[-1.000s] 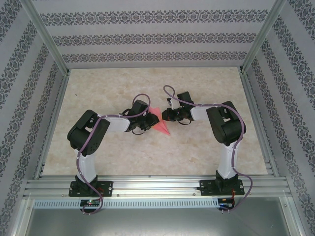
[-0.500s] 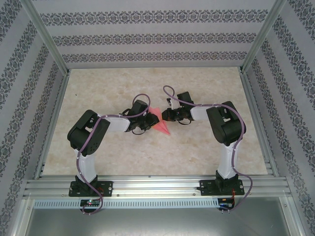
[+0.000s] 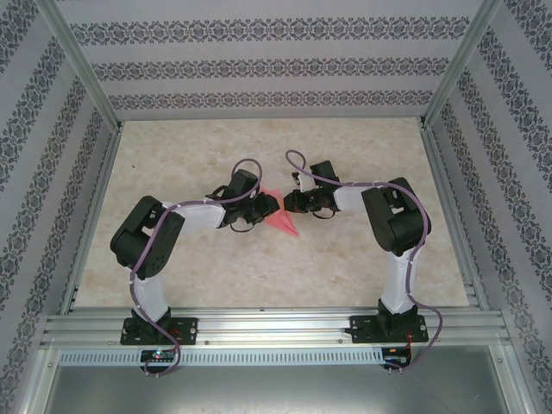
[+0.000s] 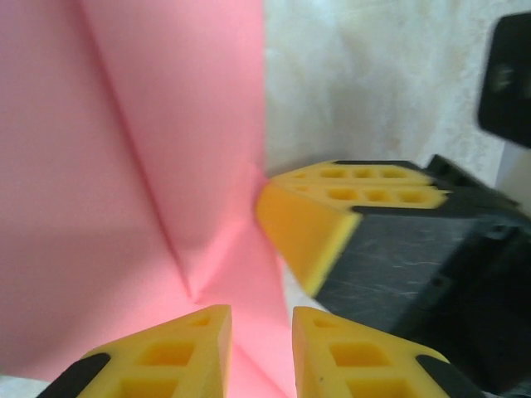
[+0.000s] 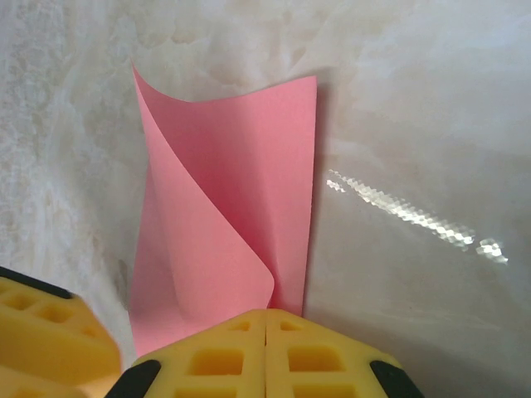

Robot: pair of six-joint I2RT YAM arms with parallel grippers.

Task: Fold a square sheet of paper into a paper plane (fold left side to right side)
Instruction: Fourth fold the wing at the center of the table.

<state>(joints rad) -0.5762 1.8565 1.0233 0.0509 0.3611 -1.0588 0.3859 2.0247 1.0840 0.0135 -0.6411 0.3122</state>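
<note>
The square sheet of paper [image 3: 281, 221] lies mid-table as a creased salmon-red pointed shape between the two grippers. In the left wrist view the paper [image 4: 124, 166] shows a diagonal crease, and my left gripper [image 4: 261, 319] hovers over its edge with a narrow gap between the jaws and nothing in it. My left gripper [image 3: 265, 208] covers the paper's left part from above. My right gripper [image 5: 265, 313] is shut, its tips resting on the near edge of the paper [image 5: 232, 207], where one flap curls upward. My right gripper [image 3: 291, 203] sits at the paper's right side.
The right gripper's yellow fingers [image 4: 332, 207] are close in front of the left gripper. Light reflects off the marble-look table [image 3: 345, 267] right of the paper. Patterned walls and aluminium posts [image 3: 82, 73] enclose the table.
The left arm's elbow has swung left and its gripper has risen a little. The right arm has not moved.
</note>
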